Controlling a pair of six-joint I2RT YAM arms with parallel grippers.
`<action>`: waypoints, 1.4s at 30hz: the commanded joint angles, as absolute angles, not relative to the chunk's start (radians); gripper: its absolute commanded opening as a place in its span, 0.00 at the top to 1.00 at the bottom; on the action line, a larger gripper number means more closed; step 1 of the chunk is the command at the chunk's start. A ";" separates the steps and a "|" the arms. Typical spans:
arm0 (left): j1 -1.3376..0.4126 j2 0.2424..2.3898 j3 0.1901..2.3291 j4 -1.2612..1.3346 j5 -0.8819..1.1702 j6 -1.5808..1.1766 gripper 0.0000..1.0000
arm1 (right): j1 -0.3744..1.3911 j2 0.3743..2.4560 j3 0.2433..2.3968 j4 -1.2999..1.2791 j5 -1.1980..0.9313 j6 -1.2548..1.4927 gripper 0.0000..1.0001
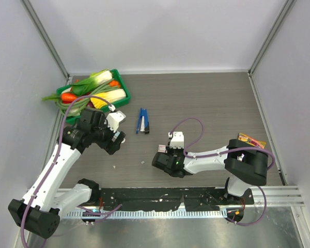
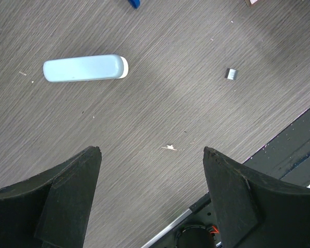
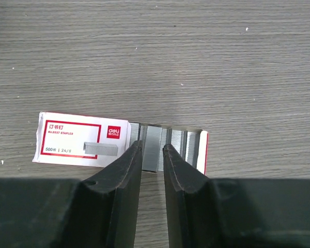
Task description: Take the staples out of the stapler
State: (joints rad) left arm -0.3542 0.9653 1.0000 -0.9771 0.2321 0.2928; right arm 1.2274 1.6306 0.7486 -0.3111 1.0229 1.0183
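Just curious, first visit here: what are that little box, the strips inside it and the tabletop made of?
Box: thin cardboard, it seems; matte white, red print. Strips: metal, by their grey ribbed sheen. Tabletop: matte grey wood grain, perhaps laminate.

The counter [image 3: 222, 62] shows grey wood grain, matt. The staple box [image 3: 77, 139] is smooth printed card; its staples [image 3: 186, 143] are bright metal. The pale blue block [image 2: 82, 68] looks smooth plastic. The fingers [image 3: 119, 181] of the right pincer [image 3: 152, 146] are matt black.
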 commanded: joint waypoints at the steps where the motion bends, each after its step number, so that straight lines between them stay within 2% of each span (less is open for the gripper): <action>1: -0.354 0.946 1.005 -0.963 0.252 0.301 0.16 | 1.247 1.600 0.764 -0.305 1.072 1.026 0.71; 6: -0.354 0.948 1.011 -0.969 0.261 0.299 0.16 | 1.264 1.559 0.743 -0.276 1.072 0.996 0.64; 16: -0.354 0.940 1.009 -0.969 0.261 0.299 0.16 | 1.266 1.442 0.730 -0.264 1.108 0.977 0.66; 18: -0.356 0.942 1.009 -0.969 0.258 0.298 0.16 | 1.264 1.434 0.721 -0.209 1.079 0.870 0.66; 23: -0.356 0.945 1.022 -0.982 0.258 0.293 0.16 | 1.264 1.375 0.615 0.138 0.822 0.531 0.66; 26: -0.360 0.960 1.031 -1.005 0.313 0.310 0.21 | 1.250 1.281 0.572 0.169 0.837 0.480 0.66; 29: -0.412 0.980 1.011 -0.967 0.328 0.275 0.26 | 1.206 1.157 0.516 0.166 0.839 0.482 0.67; 35: -0.587 1.123 0.971 -0.896 0.230 0.261 0.26 | 1.059 0.980 0.485 0.081 0.740 0.526 0.64; 39: -0.638 1.250 0.969 -0.849 0.210 0.293 0.27 | 0.893 0.997 0.525 0.006 0.586 0.595 0.62; 42: -0.661 1.302 0.979 -0.807 0.224 0.293 0.27 | 0.821 1.099 0.583 0.006 0.465 0.572 0.62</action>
State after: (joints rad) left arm -0.6323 1.2610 0.9684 -0.9005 0.2291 0.2771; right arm 0.9031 1.0092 0.5014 0.0383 0.6353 0.5598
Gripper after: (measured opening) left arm 0.737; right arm 0.381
